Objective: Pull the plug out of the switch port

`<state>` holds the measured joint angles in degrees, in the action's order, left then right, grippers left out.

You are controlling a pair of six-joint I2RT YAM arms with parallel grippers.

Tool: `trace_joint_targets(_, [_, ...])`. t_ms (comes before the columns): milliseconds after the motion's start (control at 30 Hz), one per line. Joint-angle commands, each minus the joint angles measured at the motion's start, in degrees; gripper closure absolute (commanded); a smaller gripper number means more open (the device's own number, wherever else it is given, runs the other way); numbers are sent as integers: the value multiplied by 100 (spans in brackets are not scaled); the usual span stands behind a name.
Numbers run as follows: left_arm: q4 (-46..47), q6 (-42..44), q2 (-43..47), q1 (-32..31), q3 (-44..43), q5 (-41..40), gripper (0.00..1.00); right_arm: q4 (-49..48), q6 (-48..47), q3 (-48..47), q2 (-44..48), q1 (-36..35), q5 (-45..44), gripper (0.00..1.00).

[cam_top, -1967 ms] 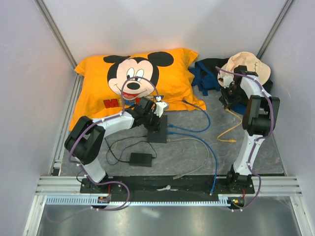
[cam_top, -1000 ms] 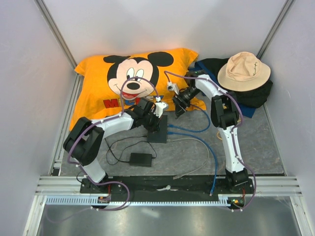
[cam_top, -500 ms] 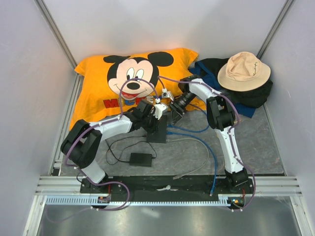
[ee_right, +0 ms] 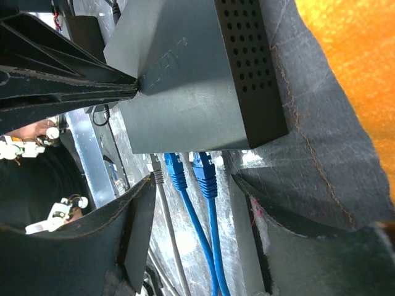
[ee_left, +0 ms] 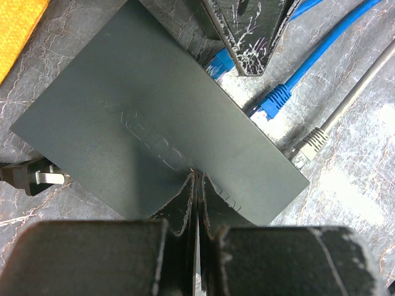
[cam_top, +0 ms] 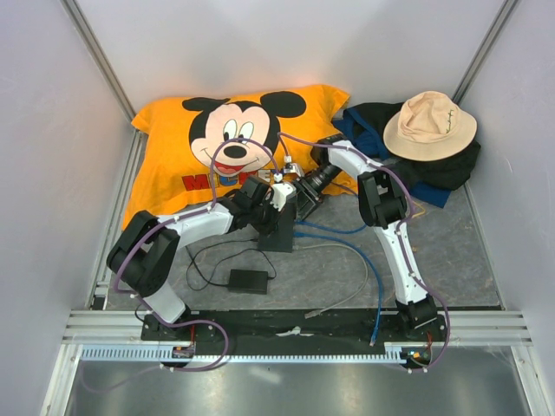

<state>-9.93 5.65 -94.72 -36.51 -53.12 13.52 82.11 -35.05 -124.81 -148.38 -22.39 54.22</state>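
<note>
The switch (cam_top: pixel 279 229) is a flat black box on the grey mat, also shown in the left wrist view (ee_left: pixel 148 129) and the right wrist view (ee_right: pixel 185 80). Two blue plugs (ee_right: pixel 205 169) and a grey plug (ee_right: pixel 158 176) sit in the sockets on its right edge. My left gripper (ee_left: pixel 197 180) is shut, with its tips resting on the switch's top. My right gripper (ee_right: pixel 192 185) is open at the socket edge. Its fingers stand on either side of the two blue plugs and touch neither. It shows in the top view (cam_top: pixel 300 198) next to my left gripper (cam_top: pixel 276 206).
An orange Mickey cushion (cam_top: pixel 234 139) lies just behind the switch. A tan hat (cam_top: pixel 430 124) on dark clothes sits at the back right. A black power brick (cam_top: pixel 248 280) with thin cord lies in front. Blue cables (cam_top: pixel 373 277) and a grey one trail to the right and front.
My right arm has swung from the hat at the back right over to the switch and brought its open jaws around the blue plugs. My left gripper has stayed on the switch.
</note>
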Motion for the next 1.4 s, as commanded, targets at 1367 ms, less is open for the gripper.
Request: trace_joint_targets(1367, [-826, 288, -390, -49, 83, -403, 98, -1785, 1975, 115, -675, -169, -1458, 51])
